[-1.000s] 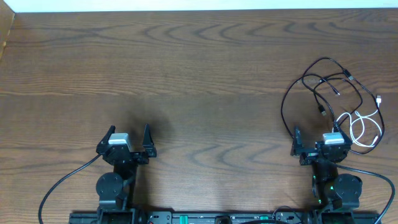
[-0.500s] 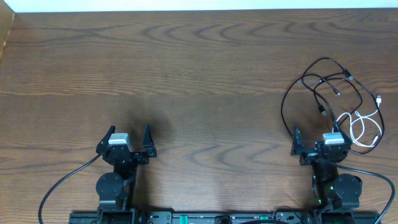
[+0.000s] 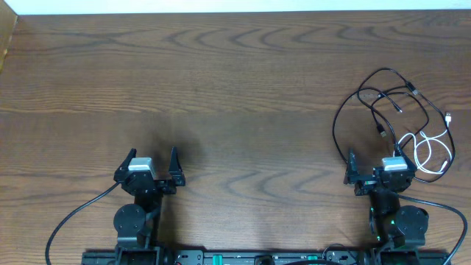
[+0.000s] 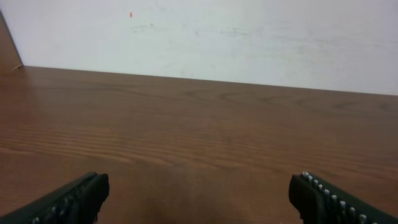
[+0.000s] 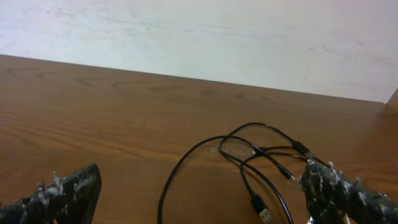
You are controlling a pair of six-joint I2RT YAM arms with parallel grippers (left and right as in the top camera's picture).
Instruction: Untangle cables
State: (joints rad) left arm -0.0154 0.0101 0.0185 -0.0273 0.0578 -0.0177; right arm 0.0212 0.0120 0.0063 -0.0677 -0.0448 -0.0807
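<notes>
A loose tangle of black cables [image 3: 383,96] lies at the table's right side, its loops overlapping, with small plugs at the ends. A coiled white cable [image 3: 429,138] lies just below it, beside my right gripper [image 3: 375,157]. That gripper is open and holds nothing. In the right wrist view the black cables [image 5: 180,162] lie on the wood ahead between the wide fingers [image 5: 68,193], and a USB plug [image 5: 262,212] points toward me. My left gripper [image 3: 153,154] is open over bare wood at the near left, far from the cables. The left wrist view shows only wood between its fingers [image 4: 74,199].
The wooden table [image 3: 235,88] ends at a white wall [image 4: 249,37] along the far edge. A brown box edge [image 3: 7,37] shows at the far left corner. Both arm bases sit at the near edge with thick black wires trailing.
</notes>
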